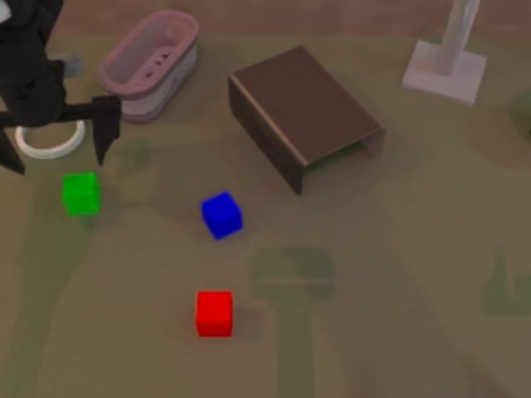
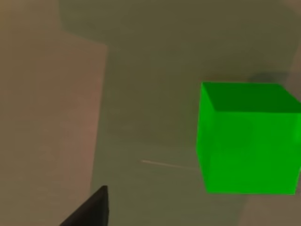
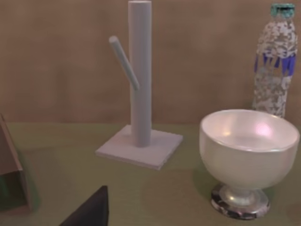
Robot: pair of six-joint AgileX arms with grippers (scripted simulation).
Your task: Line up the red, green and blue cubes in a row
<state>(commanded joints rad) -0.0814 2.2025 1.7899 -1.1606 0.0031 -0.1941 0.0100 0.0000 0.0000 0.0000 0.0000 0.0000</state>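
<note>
Three cubes wait, and your left fingers (image 1: 58, 149), spread wide and holding nothing, hang just behind the green cube (image 1: 81, 193) on the left.

The green cube (image 1: 81, 193) sits at the counter's (image 1: 398, 274) left, below the left pincer (image 1: 58, 145). The blue cube (image 1: 221, 215) lies to its right, mid-counter. The red cube (image 1: 214, 313) lies nearer the front, below the blue cube.

text: none legible | bottle (image 3: 274, 66): blue-patterned label, unreadable | cubes, other objects: no markings seen
</note>
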